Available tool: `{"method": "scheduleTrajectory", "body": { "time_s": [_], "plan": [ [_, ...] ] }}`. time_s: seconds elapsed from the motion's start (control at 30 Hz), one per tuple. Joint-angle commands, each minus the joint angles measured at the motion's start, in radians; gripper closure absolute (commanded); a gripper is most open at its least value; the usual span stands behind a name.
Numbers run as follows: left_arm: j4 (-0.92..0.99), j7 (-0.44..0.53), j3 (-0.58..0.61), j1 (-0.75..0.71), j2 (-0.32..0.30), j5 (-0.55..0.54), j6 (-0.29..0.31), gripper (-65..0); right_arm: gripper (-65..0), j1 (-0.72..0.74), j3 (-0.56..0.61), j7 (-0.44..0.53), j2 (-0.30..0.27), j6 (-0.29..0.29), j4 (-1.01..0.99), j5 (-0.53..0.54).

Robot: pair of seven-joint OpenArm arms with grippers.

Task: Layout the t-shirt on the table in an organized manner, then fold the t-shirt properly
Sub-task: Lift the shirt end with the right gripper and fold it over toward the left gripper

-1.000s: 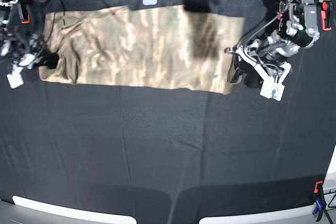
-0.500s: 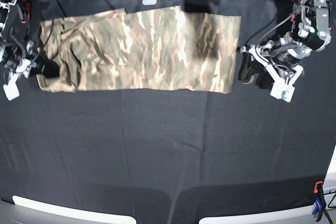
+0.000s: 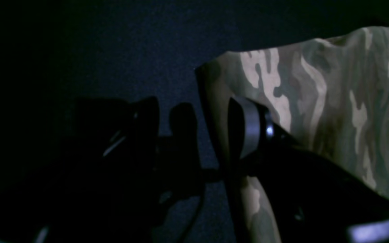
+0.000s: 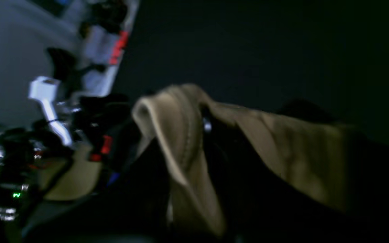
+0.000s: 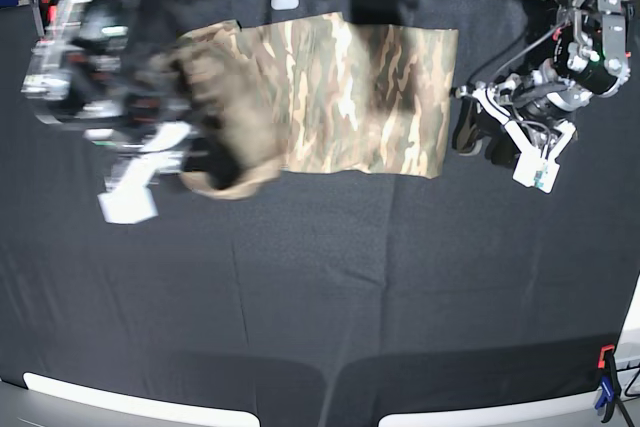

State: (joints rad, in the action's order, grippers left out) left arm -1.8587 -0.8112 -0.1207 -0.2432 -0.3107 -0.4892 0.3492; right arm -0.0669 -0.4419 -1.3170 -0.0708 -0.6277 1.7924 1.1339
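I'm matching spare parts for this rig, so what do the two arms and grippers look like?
The left arm is black and silver metal, with dark cables, a red tab and a small green light. The left gripper has black fingers on a white bracket. The right arm, motion-blurred, shows grey-silver and black with a red tab and a white end piece.

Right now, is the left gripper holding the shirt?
No. In the base view the left gripper is part open above the table, beside the shirt edge.

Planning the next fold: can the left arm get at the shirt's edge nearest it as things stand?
Probably yes. The left gripper is open beside the t-shirt, just off its edge, with only bare table between them. The right gripper holds the far end.
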Motion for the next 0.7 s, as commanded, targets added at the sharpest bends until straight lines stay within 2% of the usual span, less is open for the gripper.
{"method": "scheduleTrajectory", "body": {
  "time_s": [0.0, 0.1, 0.27, 0.33, 0.47, 0.67],
  "plan": [
    [-0.02, 0.022, -0.004, 0.008, -0.009, -0.009, 0.007, -30.5, 0.0, 0.015, 0.017, 0.03, 0.021, 0.003, 0.021, 0.019],
    [-0.021, 0.022, -0.004, 0.008, -0.009, -0.009, 0.007, -30.5, 0.0, 0.017, 0.084, 0.071, 0.111, 0.011, 0.021, -0.034],
    [-0.02, 0.022, -0.004, 0.008, -0.009, -0.009, 0.007, -30.5, 0.0, 0.017, 0.21, 0.192, 0.228, 0.027, 0.021, -0.217],
    [-0.02, 0.022, -0.004, 0.008, -0.009, -0.009, 0.007, -30.5, 0.0, 0.017, 0.27, 0.246, 0.228, 0.032, 0.021, -0.286],
    [-0.02, 0.02, -0.004, 0.008, -0.021, -0.009, 0.007, -30.5, 0.0, 0.02, 0.42, 0.354, 0.228, 0.128, 0.02, -0.396],
    [-0.02, 0.019, -0.004, 0.008, -0.105, -0.01, 0.006, -30.5, 0.0, 0.02, 0.616, 0.43, 0.228, 0.205, 0.02, -0.513]
  ]
}}
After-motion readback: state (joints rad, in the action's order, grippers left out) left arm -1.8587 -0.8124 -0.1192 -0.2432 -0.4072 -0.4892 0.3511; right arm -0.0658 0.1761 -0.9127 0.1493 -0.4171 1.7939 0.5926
